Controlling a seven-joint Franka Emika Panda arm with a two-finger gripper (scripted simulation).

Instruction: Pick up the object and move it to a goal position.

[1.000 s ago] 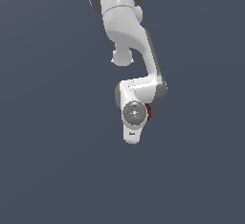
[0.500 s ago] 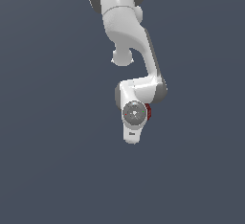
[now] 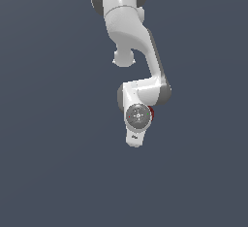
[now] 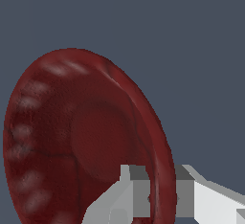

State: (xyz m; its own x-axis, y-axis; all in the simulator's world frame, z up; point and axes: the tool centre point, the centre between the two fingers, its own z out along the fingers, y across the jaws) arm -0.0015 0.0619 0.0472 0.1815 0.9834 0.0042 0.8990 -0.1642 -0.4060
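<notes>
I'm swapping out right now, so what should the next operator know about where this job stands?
Gripper: the wrist view shows a finger on each side of the object's rim; it looks shut on it, though contact is hard to confirm.
Object: dark red, fills the wrist view; in the exterior view only a red sliver peeks out behind the arm's hand.
Done: the grasp appears made.
Left: carry it to the goal. No goal marker shows in either view, and whether the object is lifted cannot be told.
</notes>
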